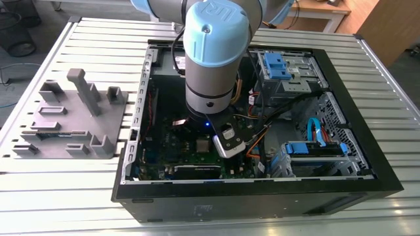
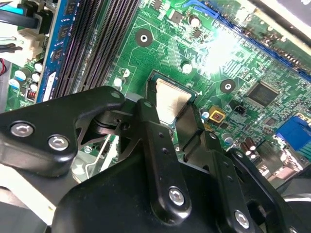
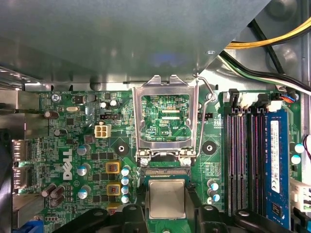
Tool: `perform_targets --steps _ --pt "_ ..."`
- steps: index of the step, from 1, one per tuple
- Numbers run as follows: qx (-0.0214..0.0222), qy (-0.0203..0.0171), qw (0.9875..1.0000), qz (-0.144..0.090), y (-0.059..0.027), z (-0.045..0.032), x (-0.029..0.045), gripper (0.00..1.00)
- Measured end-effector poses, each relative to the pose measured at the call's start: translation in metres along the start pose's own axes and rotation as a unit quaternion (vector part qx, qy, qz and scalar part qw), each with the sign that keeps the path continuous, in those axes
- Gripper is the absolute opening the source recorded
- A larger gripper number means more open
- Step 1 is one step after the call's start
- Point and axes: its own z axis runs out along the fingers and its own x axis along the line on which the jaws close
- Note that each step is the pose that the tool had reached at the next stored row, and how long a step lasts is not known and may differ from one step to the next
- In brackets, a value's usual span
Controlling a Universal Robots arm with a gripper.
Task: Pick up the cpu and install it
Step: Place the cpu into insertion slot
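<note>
The cpu (image 2: 170,97) (image 3: 166,196), a small square chip with a pale silvery top, lies between the two black fingers (image 2: 146,116) of my gripper (image 2: 170,108) (image 3: 166,206). Both fingers press against its opposite edges, so the gripper is shut on it. The chip sits level at the dark socket frame (image 2: 154,74) on the green motherboard (image 3: 87,145) (image 2: 233,58). The socket's metal load plate (image 3: 167,121) stands flipped open just beyond the chip. In the exterior view the arm's wrist (image 1: 210,73) reaches down into the open computer case (image 1: 262,189) over the board (image 1: 190,147).
Long black memory slots (image 3: 243,155) (image 2: 92,39) run beside the socket, one holding a blue module (image 3: 274,160). Cables (image 3: 262,43) and drive bays (image 1: 288,69) crowd the case on the exterior view's right. A grey parts fixture (image 1: 66,123) stands on the slatted table outside the case, on the exterior view's left.
</note>
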Motion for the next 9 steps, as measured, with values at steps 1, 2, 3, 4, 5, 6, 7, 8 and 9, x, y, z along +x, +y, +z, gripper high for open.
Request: perform_targets --steps 1,2,3,4,5,6,7,8,9 --pt "0.0000 0.0000 1.0000 0.000 0.0000 0.0000 0.0000 0.41" --pt "-0.0001 0.0000 1.0000 0.000 0.0000 0.0000 0.0000 0.41" --pt "-0.0001 -0.0001 1.0000 0.000 0.0000 0.0001 0.0000 0.41" --pt "-0.0001 -0.0001 1.0000 0.000 0.0000 0.0001 0.0000 0.41" --pt "-0.0001 -0.0001 1.0000 0.000 0.0000 0.0001 0.0000 0.41" --pt "-0.0001 -0.0001 1.0000 0.000 0.0000 0.0001 0.0000 0.41" --pt "-0.0001 -0.0001 1.0000 0.000 0.0000 0.0001 0.0000 0.40" --pt "-0.0001 -0.0001 1.0000 0.000 0.0000 0.0001 0.0000 0.40" --pt "-0.0001 -0.0001 1.0000 0.000 0.0000 0.0001 0.0000 0.40"
